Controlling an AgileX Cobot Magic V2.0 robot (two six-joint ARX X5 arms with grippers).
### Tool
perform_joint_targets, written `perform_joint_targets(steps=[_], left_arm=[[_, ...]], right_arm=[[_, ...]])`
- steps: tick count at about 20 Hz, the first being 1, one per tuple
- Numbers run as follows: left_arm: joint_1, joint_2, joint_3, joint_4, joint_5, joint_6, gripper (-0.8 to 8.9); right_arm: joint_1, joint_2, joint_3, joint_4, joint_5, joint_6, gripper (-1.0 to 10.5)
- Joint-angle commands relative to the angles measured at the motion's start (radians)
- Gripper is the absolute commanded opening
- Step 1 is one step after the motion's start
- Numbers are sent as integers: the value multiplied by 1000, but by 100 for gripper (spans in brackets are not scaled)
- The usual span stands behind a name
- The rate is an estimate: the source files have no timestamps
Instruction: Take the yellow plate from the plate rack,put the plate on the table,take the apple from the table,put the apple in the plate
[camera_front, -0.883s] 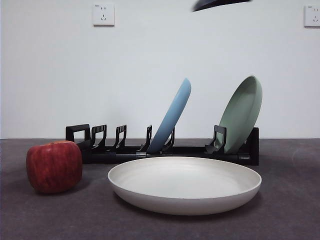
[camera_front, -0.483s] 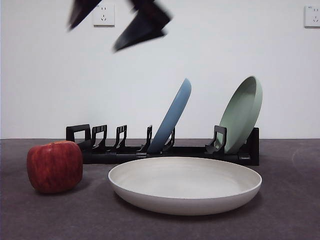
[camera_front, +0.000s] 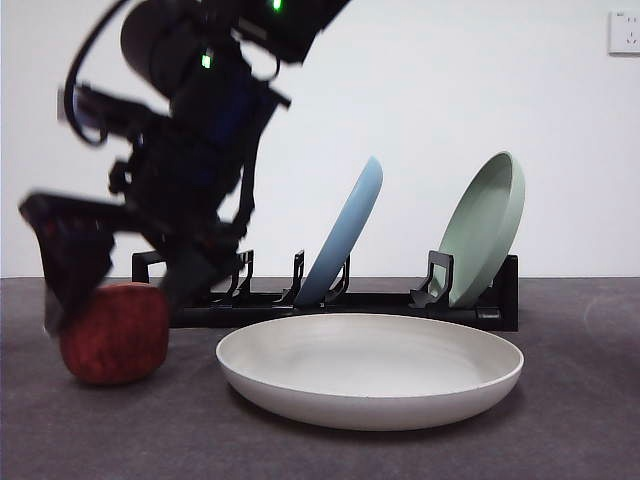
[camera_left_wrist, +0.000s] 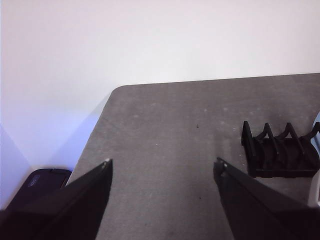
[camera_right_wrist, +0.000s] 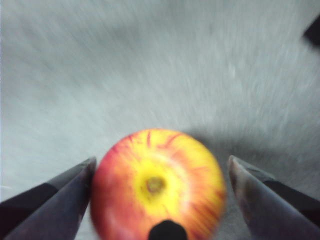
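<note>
Red, yellow-streaked apple (camera_right_wrist: 158, 191); cream plate (camera_front: 370, 368)

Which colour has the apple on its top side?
Yellow around the stem, with red streaks outward; the apple shows this best in the right wrist view.

You'll find the right gripper (camera_front: 115, 285) and its dark arm smeared by motion in the front view, and they hide the upper left of the blocky red apple (camera_front: 115, 345) and part of the left end of the long black slotted plate rack (camera_front: 340, 298). In the right wrist view, the apple (camera_right_wrist: 157, 192) and the grey counter (camera_right_wrist: 150, 65) are blurred, and the apple's near side is cut off. Your left wrist view shows only the rack's end (camera_left_wrist: 280, 150), cropped.
</note>
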Motion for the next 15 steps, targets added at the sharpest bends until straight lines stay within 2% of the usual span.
perform_joint_targets(steps=[1,4,5,11,15], left_arm=[[4,-5,-5,2,-4,-8,342],[4,-5,-5,2,-3,-8,342],[4,-5,-5,2,-2,-8,342],[3,0,-5,19,3,-8,342],[2,28,-5,86,82,-7,342]], right_arm=[[4,42,1,3,8,-5,400],[13,46,1,3,16,-6,39],[14,39,1,6,16,-8,-19],[0,-115,2,-30,22,-10,-12],[-53,-311,2,-150,22,-10,-12]])
